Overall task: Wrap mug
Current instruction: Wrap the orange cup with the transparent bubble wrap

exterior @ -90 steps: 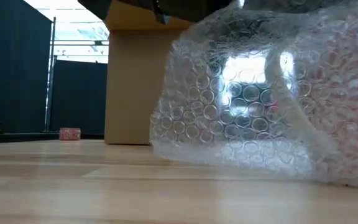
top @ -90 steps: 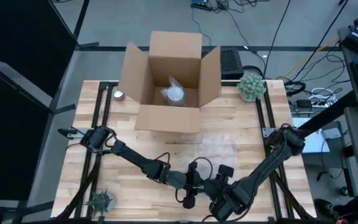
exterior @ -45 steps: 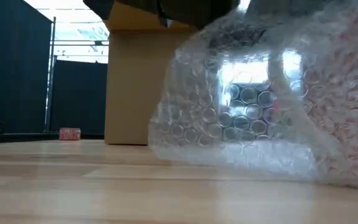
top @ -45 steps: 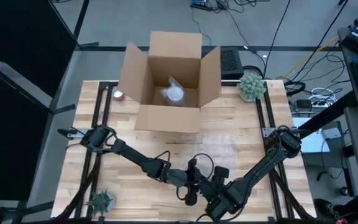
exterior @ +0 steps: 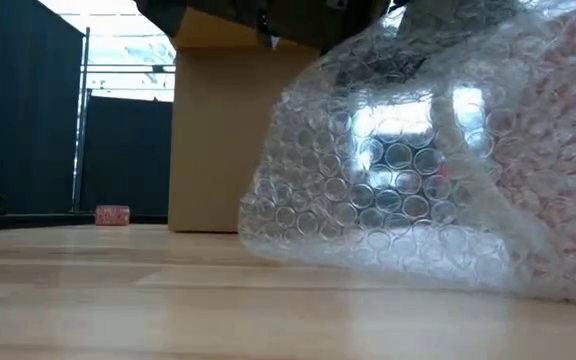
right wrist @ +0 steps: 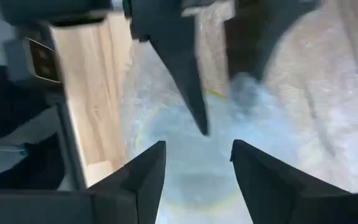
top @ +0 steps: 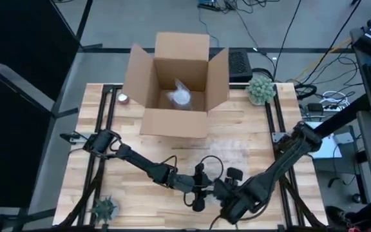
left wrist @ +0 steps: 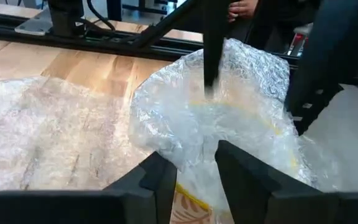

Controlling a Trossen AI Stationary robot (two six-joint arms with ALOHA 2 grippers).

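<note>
Your left gripper [left wrist: 191, 177] has its fingers clenched on a fold of the bubble wrap [left wrist: 229, 118], with only a narrow gap between them filled by the plastic. Under that fold you can see a yellow-patterned surface, which looks like the mug [left wrist: 188, 202] bundled inside; most of it is hidden by the wrap. Your right gripper [right wrist: 194, 171] hangs over the same bundle with its fingers parted, and nothing sits between them but the wrap below. The opposite arm's fingers [right wrist: 188, 81] show just beyond, pressed into the plastic.

From above, both grippers meet at the near edge of the wooden table [top: 127, 148], around the middle, left gripper [top: 198, 193] just left of the right gripper [top: 227, 193]. The bundle itself is mostly covered by the arms there. More bubble wrap [top: 227, 151] lies flat on the table just beyond them, toward the far side.

At table height, the bubble-wrapped bundle [exterior: 418, 170] rests on the table and fills the right of the view.

At the far side stands an open cardboard box [top: 176, 84] with a wrapped item [top: 180, 95] inside. A small red-and-white object [top: 123, 98] sits just left of the box, a green pom-like plant [top: 261, 89] at the far right corner, and a small spiky plant [top: 104, 207] at the near left corner.
</note>
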